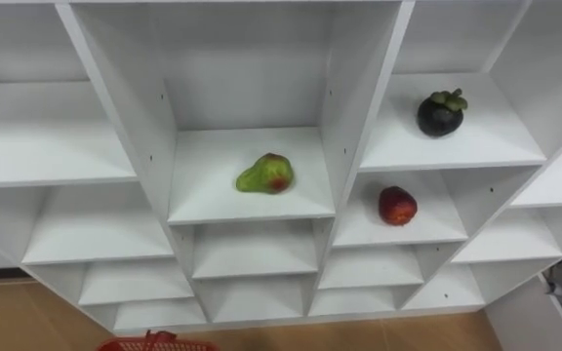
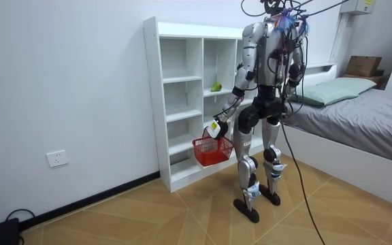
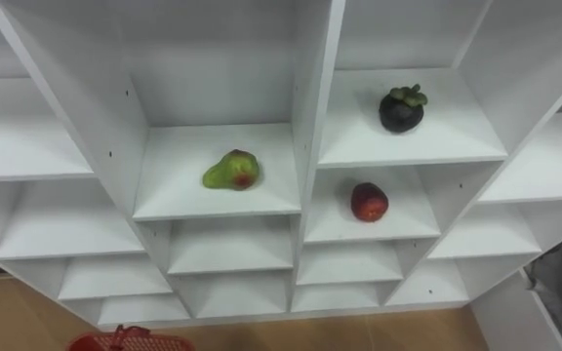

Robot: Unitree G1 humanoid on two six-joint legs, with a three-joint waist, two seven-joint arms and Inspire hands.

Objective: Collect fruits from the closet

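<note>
Three fruits lie in the white closet in front of me. A green pear with a red blush rests on the middle shelf. A dark mangosteen sits one compartment to the right, and a red apple lies on the shelf below it. In the room view my left hand hangs low at my side, fingers curled round the handle of a red basket. The basket's rim pokes in at the bottom edge of the left eye view. Nothing lies in the basket as far as I can see.
The closet has several bare compartments to the left and below. I stand close before it on a wooden floor. A bed stands at the room view's right, near my right side.
</note>
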